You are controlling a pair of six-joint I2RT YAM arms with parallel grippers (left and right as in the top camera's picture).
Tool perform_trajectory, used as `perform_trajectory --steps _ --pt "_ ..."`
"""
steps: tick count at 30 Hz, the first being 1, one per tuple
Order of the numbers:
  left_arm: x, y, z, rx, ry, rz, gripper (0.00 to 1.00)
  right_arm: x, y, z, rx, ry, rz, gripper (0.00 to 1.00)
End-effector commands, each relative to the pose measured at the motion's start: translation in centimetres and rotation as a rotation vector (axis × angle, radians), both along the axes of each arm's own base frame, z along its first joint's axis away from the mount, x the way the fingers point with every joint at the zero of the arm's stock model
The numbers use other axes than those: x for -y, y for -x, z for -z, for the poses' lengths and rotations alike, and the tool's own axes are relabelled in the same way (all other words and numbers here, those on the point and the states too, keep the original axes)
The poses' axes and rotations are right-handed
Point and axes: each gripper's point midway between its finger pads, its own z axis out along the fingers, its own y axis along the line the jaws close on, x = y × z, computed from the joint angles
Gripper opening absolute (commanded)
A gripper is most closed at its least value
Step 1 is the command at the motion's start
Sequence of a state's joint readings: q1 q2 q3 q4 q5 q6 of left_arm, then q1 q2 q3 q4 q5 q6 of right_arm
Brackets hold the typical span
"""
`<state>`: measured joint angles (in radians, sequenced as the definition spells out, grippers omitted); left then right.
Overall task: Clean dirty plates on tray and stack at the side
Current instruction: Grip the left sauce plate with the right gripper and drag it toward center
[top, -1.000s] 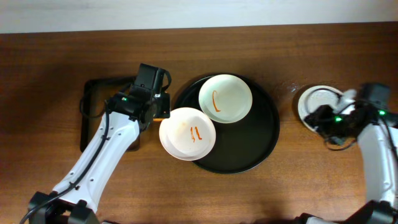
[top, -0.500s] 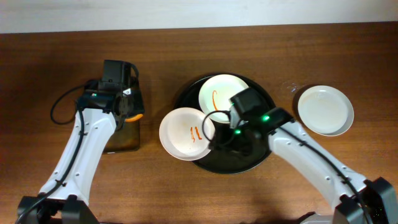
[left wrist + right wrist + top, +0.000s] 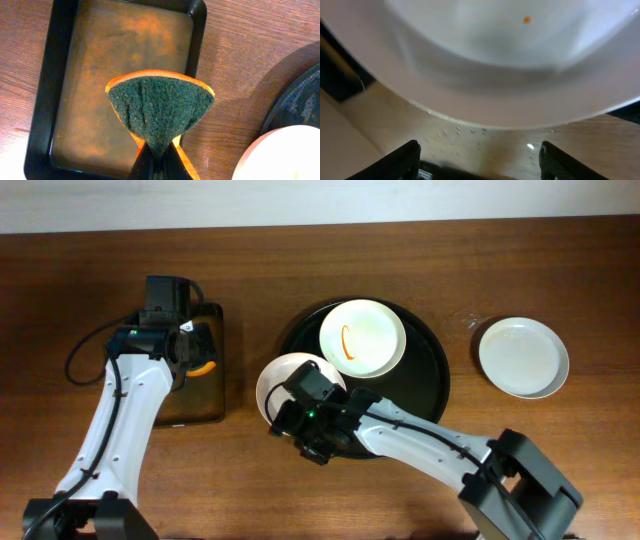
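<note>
A pale plate with an orange streak (image 3: 362,338) lies in the large round black tray (image 3: 425,395). A second plate (image 3: 283,376) overhangs the tray's left rim, and it fills the top of the right wrist view (image 3: 510,60) with one orange speck. My right gripper (image 3: 297,413) is open at this plate's near edge, jaws wide and empty (image 3: 480,160). A clean white plate (image 3: 523,357) lies on the table at the right. My left gripper (image 3: 187,352) is shut on a green and orange sponge (image 3: 160,107), held over the rectangular tray.
The smaller rectangular black tray with a brownish bottom (image 3: 185,405) lies at the left, and it shows in the left wrist view (image 3: 65,100) too. The round tray's rim (image 3: 295,105) and the overhanging plate (image 3: 285,155) show at that view's right edge.
My right arm has swung from the white plate at the right across the tray to the overhanging plate's near edge. My left arm carried the sponge left over the rectangular tray.
</note>
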<state>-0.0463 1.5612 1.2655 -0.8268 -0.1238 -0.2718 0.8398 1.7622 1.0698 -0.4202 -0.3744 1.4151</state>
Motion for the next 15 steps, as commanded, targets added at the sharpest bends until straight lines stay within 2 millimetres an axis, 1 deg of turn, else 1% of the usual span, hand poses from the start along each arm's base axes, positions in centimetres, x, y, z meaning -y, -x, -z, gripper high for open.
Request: perform_trajectory --steps 1,3,6,11,15 --pt "-0.1 0.1 -0.9 0.023 0.003 0.001 0.00 -0.3 -1.2 0.3 -0.022 0.002 0.148 0.78" --pt "-0.1 0.2 -0.9 0.022 0.003 0.001 0.00 -0.4 -2.0 0.2 -0.001 0.001 0.189 0.77" --pt "-0.1 0.2 -0.9 0.019 0.003 0.001 0.00 -0.2 -2.5 0.3 0.014 0.012 0.222 0.74" --pt "-0.1 0.4 -0.8 0.011 0.003 0.001 0.00 -0.2 -1.8 0.5 0.007 0.031 0.210 0.69" --pt "-0.1 0.4 -0.8 0.009 0.002 0.001 0.00 -0.2 -1.6 0.7 0.022 0.047 0.219 0.66"
